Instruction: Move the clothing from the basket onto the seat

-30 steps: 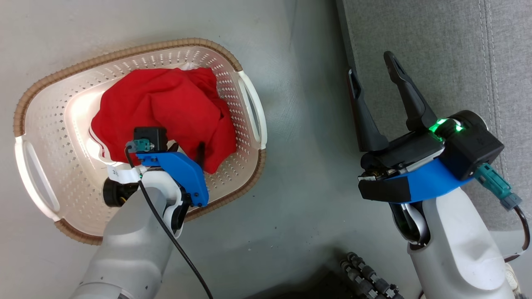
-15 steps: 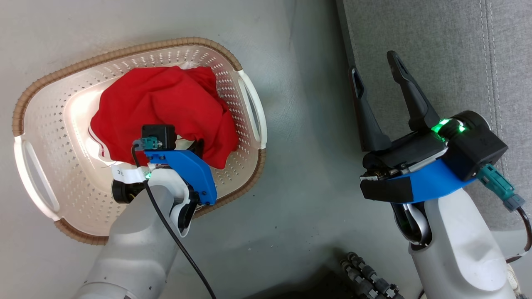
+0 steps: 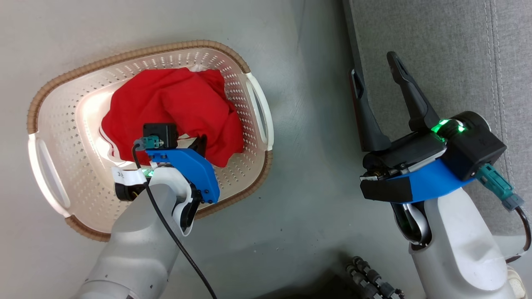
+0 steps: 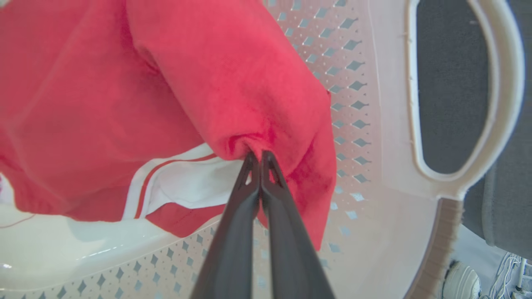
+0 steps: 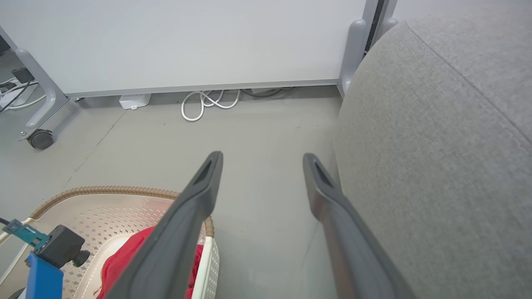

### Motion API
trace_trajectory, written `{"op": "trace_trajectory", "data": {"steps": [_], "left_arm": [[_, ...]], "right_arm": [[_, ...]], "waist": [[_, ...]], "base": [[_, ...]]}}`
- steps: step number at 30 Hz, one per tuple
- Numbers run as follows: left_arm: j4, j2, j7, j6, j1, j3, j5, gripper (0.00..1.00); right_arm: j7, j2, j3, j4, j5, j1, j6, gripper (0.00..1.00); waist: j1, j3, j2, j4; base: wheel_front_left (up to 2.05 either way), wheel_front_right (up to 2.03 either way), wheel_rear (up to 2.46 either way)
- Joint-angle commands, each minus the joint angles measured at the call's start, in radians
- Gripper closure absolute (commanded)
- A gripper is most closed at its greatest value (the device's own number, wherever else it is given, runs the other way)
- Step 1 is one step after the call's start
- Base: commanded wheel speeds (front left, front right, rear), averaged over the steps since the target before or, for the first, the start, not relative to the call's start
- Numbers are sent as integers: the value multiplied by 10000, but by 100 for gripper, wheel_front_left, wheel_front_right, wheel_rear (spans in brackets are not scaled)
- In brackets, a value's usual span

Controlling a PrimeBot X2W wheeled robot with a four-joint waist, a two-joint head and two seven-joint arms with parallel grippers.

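The seat (image 3: 436, 50), a broad grey upholstered sofa, is found to the right of the basket (image 3: 137, 52), with a strip of bare floor (image 3: 307, 124) between them. The clothing (image 3: 178, 99) is heaped inside the basket, toward its far right part. It is bunched in loose folds, and white stripe trim (image 4: 166, 182) is exposed along the heap's near edge.

The right gripper (image 3: 372, 64) is held to the right of the basket, over the floor just beside the seat. Its fingers are spread wide and nothing is held between them. The left gripper (image 4: 258, 154) is lowered inside the basket at the near right side of the heap. Its two fingers are pressed together on a small pucker of red fabric, just beside the trim.

The clothing is judged to be light, soft and limp, not fragile and not slippery. Once raised, it can be expected to unfold and hang long, so a high lift would be needed before the basket's rim is crossed, or a trailing part may be dragged over it. Only a shallow pinch of a single fold is taken. This is probably enough for so light a load, though a deeper bite into a thicker gather or the seamed trim would be held more surely. Whether a second garment is tangled in the heap cannot be told, and it might be pulled along.
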Motion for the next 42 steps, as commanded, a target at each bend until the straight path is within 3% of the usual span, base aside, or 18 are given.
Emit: {"op": "trace_trajectory", "data": {"steps": [1, 10, 28, 42], "left_arm": [[-72, 9, -130, 11, -93, -75, -108, 100], [-480, 5, -838, -126, 179, -386, -587, 100], [-3013, 2, -1535, -155, 1694, -1683, -2386, 100], [-4506, 115, -1600, -156, 1845, -2228, -2474, 100]], "right_arm": [[-35, 13, -27, 58, -52, 4, 1, 0], [-26, 11, -145, 302, -237, 105, 1, 0], [557, 7, -371, 851, -524, 1281, 1, 0], [1098, 7, -294, 1104, -327, 2749, 1, 0]], "waist": [[0, -106, 0, 73], [0, -1189, 0, 518], [0, -5037, 0, 1556], [0, -7679, 0, 2190]], "base": [[0, 0, 0], [0, 0, 0], [0, 0, 0], [0, 0, 0]]}}
